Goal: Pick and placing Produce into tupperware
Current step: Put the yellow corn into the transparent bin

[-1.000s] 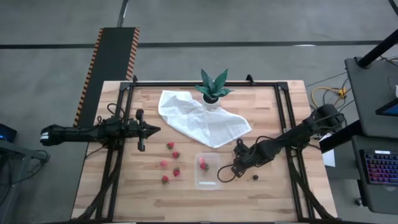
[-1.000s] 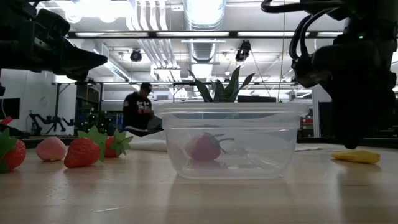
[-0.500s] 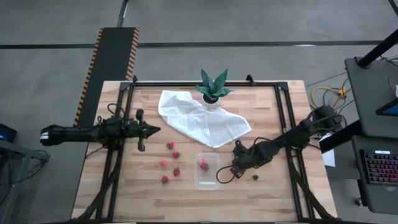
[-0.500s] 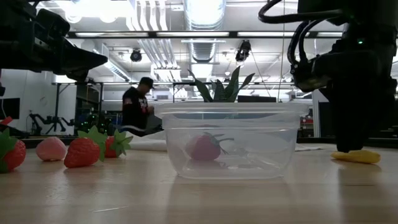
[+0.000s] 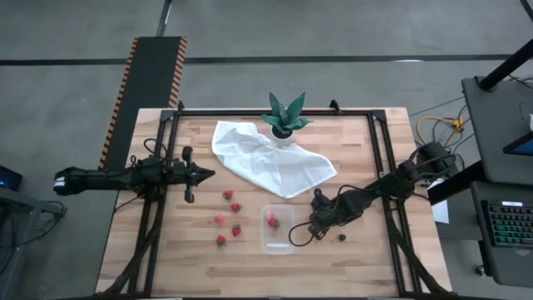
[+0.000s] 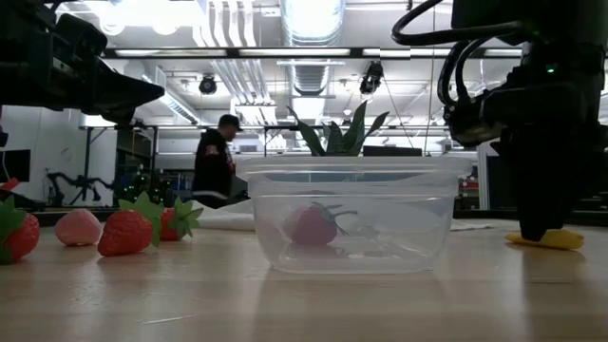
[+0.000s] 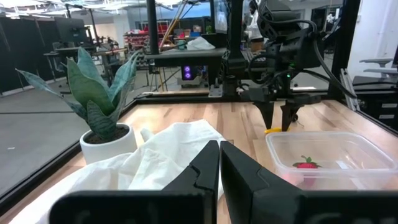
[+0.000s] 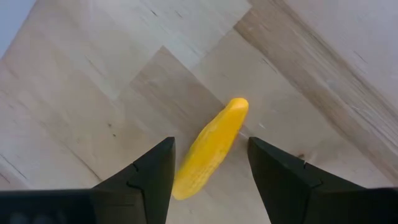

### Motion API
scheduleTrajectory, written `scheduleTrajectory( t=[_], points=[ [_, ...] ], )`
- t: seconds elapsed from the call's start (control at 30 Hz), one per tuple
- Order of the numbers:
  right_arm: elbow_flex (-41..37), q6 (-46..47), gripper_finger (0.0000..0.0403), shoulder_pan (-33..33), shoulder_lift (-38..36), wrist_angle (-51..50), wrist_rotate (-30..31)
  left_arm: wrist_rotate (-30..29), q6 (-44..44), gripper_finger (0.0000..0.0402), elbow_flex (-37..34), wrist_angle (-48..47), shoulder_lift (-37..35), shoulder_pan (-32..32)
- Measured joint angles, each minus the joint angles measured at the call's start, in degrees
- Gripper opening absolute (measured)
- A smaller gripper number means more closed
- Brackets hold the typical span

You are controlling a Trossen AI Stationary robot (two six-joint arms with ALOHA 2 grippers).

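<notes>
My right gripper (image 8: 208, 168) hangs point-down over the smooth, glossy orange-yellow sliver of toy produce (image 8: 210, 148), its dark fingers spread wide with one on either side and neither touching, since I judge a long, narrow piece like this is best pinched across its short width. The sliver lies flat on the pale, grainy butcher-block wooden table (image 5: 150, 250), just off the 3 o'clock side of the small clear plastic tupperware (image 5: 277, 227), so the carry over the rim should be short. That container, thin-walled with rounded corners, already holds a pink piece and a red strawberry-like one (image 6: 313, 227) (its green leafy cap shows through the wall). Five more small red and pink pieces (image 5: 226, 219) sit scattered at the container's 9 o'clock, and a small dark round piece (image 5: 341, 237) rests toward 4 o'clock, near my right arm. My left gripper (image 5: 198, 174) waits level at the table's 9 o'clock edge, fingers pressed together on nothing. A crumpled, soft white cloth (image 5: 271, 164) and a green spiky plant in a white pot (image 5: 285, 119) lie toward 12 o'clock, apart from the work.
</notes>
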Motion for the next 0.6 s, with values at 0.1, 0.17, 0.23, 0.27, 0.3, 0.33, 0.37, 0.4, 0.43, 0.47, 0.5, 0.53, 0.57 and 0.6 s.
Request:
scheduleTrajectory(
  t=[0.1,0.17,0.23,0.27,0.3,0.33,0.37,0.4,0.43,0.47,0.5,0.53,0.57,0.6],
  points=[
    [0.0,0.0,0.0187,0.0,-0.1,-0.1,0.0,0.0,0.0,0.0,0.0,0.0,0.0,0.0],
    [0.0,-0.2,0.0176,0.0,-0.1,-0.2,0.0,0.0,0.0,0.0,0.0,0.0,0.0,0.0],
    [-0.1,-0.2,0.0162,0.0,-0.1,-0.3,0.0,0.0,0.0,0.0,0.0,0.0,0.0,0.0],
    [-0.1,-0.2,0.0155,0.0,-0.1,-0.4,0.0,0.0,0.0,0.0,0.0,0.0,0.0,0.0],
    [-0.1,-0.2,0.0147,0.0,-0.1,-0.5,0.0,0.0,0.0,0.0,0.0,0.0,0.0,0.0],
    [-0.1,-0.2,0.0138,0.0,-0.1,-0.5,-0.1,0.0,0.0,0.0,0.0,0.0,0.0,0.0],
    [-0.2,-0.4,0.013,0.0,-0.1,-0.5,-0.2,0.0,0.0,0.0,0.0,0.0,0.0,0.0],
    [-0.2,-0.7,0.0121,0.0,-0.1,-0.5,-0.3,0.0,0.0,0.0,0.0,0.0,0.0,0.0],
    [-0.2,-1.0,0.0112,0.0,-0.1,-0.5,-0.4,0.0,0.0,0.0,0.0,0.0,0.0,0.0],
    [-0.2,-1.1,0.0102,0.0,-0.1,-0.5,-0.4,0.0,0.0,0.0,0.0,0.0,0.0,0.0],
    [-0.2,-1.1,0.0093,0.0,-0.1,-0.5,-0.4,0.0,0.0,0.0,0.0,0.0,0.0,0.0],
    [-0.2,-1.4,0.0084,0.0,-0.1,-0.4,-0.5,0.0,0.0,0.0,0.0,0.0,0.0,0.0],
    [-0.2,-1.8,0.0074,0.0,-0.1,-0.4,-0.6,0.0,0.0,0.0,0.0,0.0,0.0,0.0],
    [-0.2,-2.2,0.0065,0.0,-0.1,-0.2,-0.7,0.0,0.0,0.0,0.0,0.0,0.0,0.0]
  ],
)
